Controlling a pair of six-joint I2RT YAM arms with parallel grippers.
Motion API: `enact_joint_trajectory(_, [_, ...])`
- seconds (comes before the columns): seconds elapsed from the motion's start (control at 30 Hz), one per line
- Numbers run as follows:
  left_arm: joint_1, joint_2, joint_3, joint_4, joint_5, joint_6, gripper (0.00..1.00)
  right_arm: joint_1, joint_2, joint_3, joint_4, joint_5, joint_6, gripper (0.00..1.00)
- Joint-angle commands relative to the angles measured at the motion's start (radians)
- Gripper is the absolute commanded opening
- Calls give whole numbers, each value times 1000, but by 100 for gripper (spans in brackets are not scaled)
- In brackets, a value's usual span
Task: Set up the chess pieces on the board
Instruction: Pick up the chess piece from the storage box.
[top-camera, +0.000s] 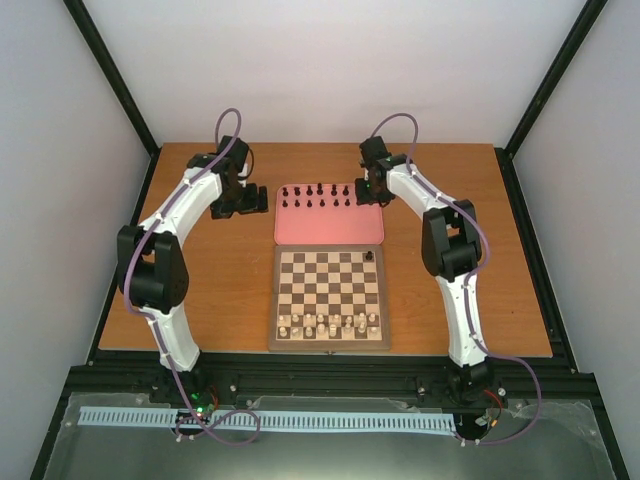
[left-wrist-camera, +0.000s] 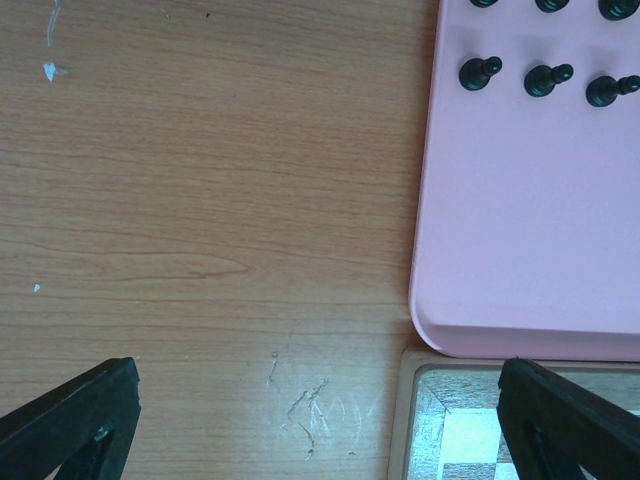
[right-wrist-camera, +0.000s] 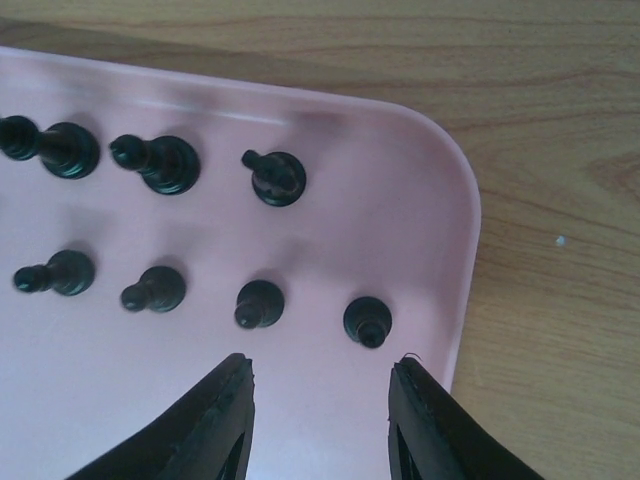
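Right claw (right-wrist-camera: 320, 375): fingers part-way apart, nothing between them. I hold it over the pink tray (right-wrist-camera: 420, 200), whose rounded corner lies ahead of the claw and to its right. The black chess pieces (right-wrist-camera: 160, 162) stand upright on that tray just beyond my fingertips, in two rows. Each is small, glossy and round-based, with a narrow neck and a knob top, and the farther row has the wider bases. The closest is one pawn (right-wrist-camera: 368, 320), ahead of the tips and nearer my right finger (right-wrist-camera: 425, 420) than the left; it is not touched. The next pawn along its row stands ahead of my left finger. In the top view, the board (top-camera: 329, 346) lies behind the right claw, on the side toward my bases, its far edge just beside the tray. It is chequered dark brown and cream inside a light wooden border. One black piece (top-camera: 369, 257) stands alone near its far right corner, and the white pieces (top-camera: 330, 323) fill its two nearest rows. Left claw (left-wrist-camera: 318, 368): fingers spread wide, empty, over the bare wooden table (left-wrist-camera: 200, 200). The tray's corner lies ahead to its right, and a corner of the board sits under its right finger.
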Motion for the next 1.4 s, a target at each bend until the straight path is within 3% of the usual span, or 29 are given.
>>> enact_joint_trajectory(0.0, [-1,18,42,-8,0,9,100,-16,38,58,0,25,-3,38])
enact_joint_trajectory(1.37, [-1,111,115,-33,15,5,100,-49,201,238,-69,-2,-22,29])
